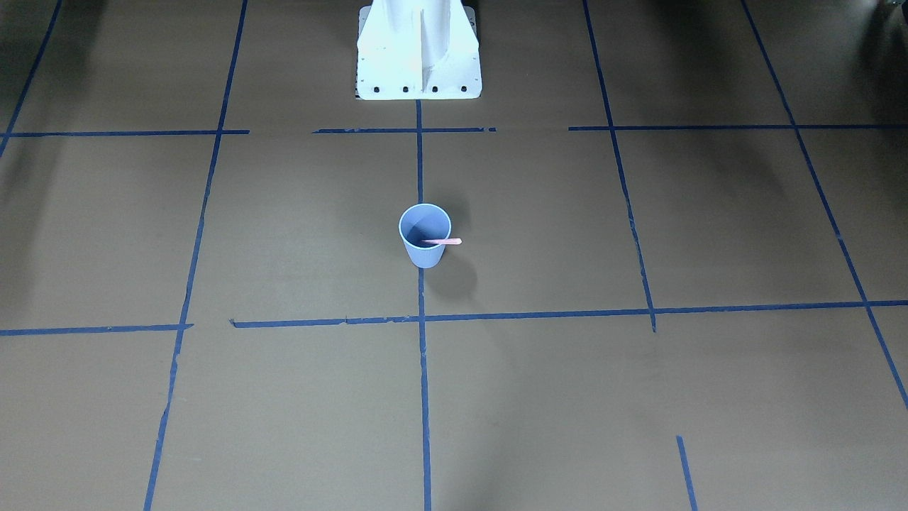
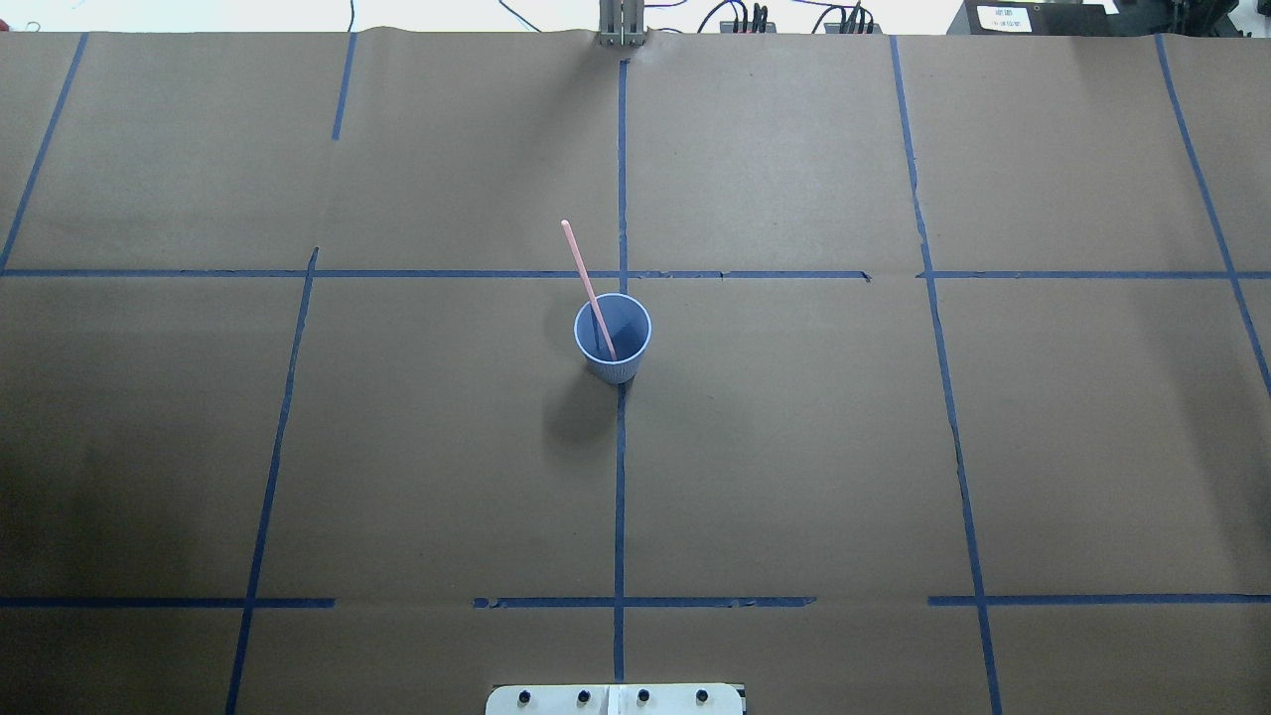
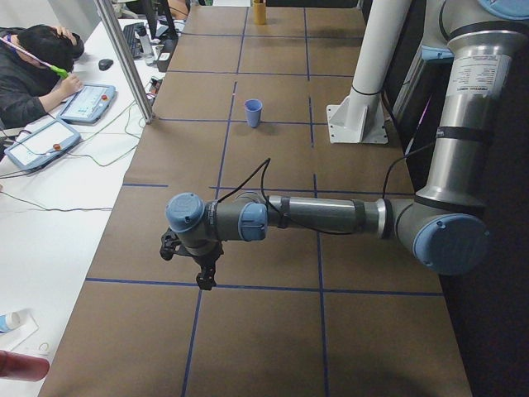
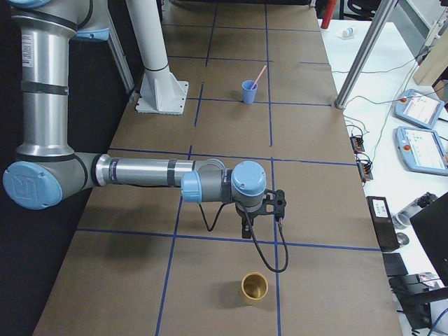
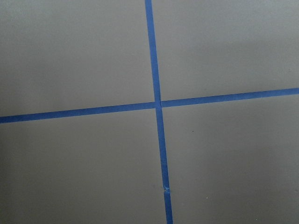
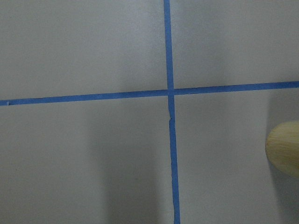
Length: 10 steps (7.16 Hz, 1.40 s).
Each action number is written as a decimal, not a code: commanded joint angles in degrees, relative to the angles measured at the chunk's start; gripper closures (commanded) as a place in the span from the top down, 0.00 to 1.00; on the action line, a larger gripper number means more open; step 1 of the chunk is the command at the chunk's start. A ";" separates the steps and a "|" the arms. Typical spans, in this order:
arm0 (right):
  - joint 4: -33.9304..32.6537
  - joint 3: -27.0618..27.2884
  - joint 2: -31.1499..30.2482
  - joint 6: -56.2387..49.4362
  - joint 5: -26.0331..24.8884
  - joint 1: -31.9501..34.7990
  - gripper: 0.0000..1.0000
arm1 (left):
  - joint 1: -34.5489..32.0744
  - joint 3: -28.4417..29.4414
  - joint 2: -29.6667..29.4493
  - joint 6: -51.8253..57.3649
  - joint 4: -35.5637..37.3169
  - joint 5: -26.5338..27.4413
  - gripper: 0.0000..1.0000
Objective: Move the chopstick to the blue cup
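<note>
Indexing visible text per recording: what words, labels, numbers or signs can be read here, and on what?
Nothing reads clearly in any view.
White label on a black box at the table's far edge: too small to read.
Light emblem on a blue joint cap: blurred, unreadable.
Tablet screens beside the table: too small to read.
Blue cup and chopstick: no markings.

The chopstick point(image 2: 589, 291) stands tilted in the upright blue cup point(image 2: 613, 340); its top leans outward.
</note>
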 commanded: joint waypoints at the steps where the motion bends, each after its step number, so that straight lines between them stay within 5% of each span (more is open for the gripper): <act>1: -0.04 0.22 0.05 0.01 -0.15 0.07 1.00 | -0.10 0.01 0.92 0.11 -0.01 -0.09 1.00; 10: -0.04 0.31 0.06 0.01 -0.32 0.07 1.00 | -2.82 -0.43 2.34 0.11 -0.27 -0.09 1.00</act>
